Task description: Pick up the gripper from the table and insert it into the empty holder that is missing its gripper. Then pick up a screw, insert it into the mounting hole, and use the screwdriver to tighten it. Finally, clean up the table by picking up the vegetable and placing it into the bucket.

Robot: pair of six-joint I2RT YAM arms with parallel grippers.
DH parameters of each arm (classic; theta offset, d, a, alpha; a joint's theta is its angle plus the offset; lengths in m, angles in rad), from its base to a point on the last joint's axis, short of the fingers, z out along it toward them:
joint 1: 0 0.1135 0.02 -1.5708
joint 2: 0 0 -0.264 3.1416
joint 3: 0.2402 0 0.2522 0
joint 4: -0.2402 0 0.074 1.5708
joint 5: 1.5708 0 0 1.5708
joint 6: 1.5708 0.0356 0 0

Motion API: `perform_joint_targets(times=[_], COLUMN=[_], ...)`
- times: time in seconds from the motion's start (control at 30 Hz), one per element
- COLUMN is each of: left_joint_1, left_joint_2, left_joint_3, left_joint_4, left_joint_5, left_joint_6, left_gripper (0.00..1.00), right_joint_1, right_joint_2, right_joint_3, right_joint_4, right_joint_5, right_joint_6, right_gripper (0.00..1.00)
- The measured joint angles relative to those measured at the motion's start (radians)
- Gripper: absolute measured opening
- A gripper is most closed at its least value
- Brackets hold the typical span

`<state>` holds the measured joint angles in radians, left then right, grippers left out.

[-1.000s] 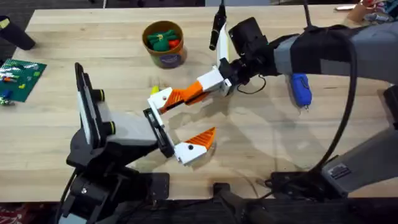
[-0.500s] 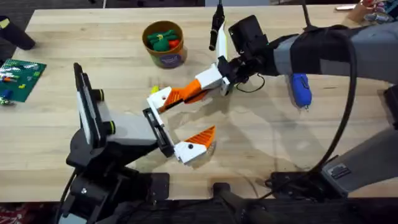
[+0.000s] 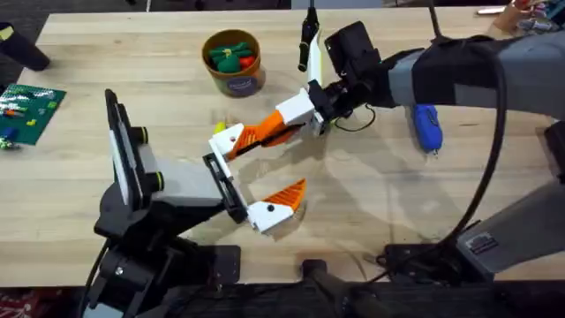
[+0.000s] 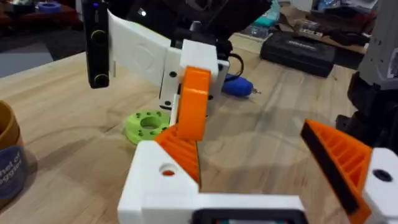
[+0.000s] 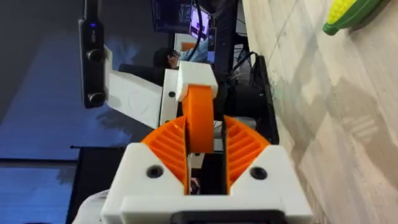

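**K:** Gripper [image 3: 231, 140] status? Where does it sit relative to the holder [image 3: 181, 181]?

**M:** It's held in the air at the far end of the holder's black bracket [image 3: 221, 177], white base first. The right gripper [image 3: 281, 125] is clamped on its orange pad, one jaw on each side. The wrist view shows this clearly.

**K:** Axis?

**M:** Diagonal. The base points down toward the bracket and the pad runs back up toward the right wrist. The matching finger [image 3: 281, 201] is mounted on the near end, well apart, with nothing between. The right arm does all the work, so the approach is along that axis into the empty mount.

**K:** Seated?

**M:** Can't tell. The base is just beside the bracket, and contact is unclear from overhead.

**K:** Change over the last second?

**M:** Small. The right gripper's end has crept slightly toward the far edge and the base has barely moved. It looks like angle trimming, not insertion.
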<state>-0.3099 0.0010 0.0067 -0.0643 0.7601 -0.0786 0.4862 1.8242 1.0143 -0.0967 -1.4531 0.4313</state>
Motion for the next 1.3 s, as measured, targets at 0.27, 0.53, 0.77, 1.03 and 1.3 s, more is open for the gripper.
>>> perform_joint_targets(times=[0.27,0.53,0.77,1.03,1.3], left_joint_1=[0.000,0.000,0.000,0.000,0.003], left_joint_2=[0.000,0.000,0.000,0.000,0.000], left_joint_3=[0.000,0.000,0.000,0.000,0.000], left_joint_4=[0.000,0.000,-0.001,-0.001,-0.001], left_joint_5=[0.004,0.003,0.000,-0.001,-0.015], left_joint_6=[-0.003,-0.007,-0.009,-0.011,-0.027], left_gripper=[0.986,0.986,0.986,0.986,0.986], right_joint_1=[0.000,0.000,-0.002,-0.009,0.012], right_joint_2=[0.000,0.000,0.000,0.000,-0.005], right_joint_3=[0.000,0.000,0.000,0.000,0.000], right_joint_4=[0.001,0.004,0.022,0.027,0.055], right_joint_5=[-0.015,-0.006,-0.002,0.003,0.028], right_joint_6=[0.007,0.046,0.102,0.148,0.188], right_gripper=[0.020,0.020,0.020,0.020,0.019])
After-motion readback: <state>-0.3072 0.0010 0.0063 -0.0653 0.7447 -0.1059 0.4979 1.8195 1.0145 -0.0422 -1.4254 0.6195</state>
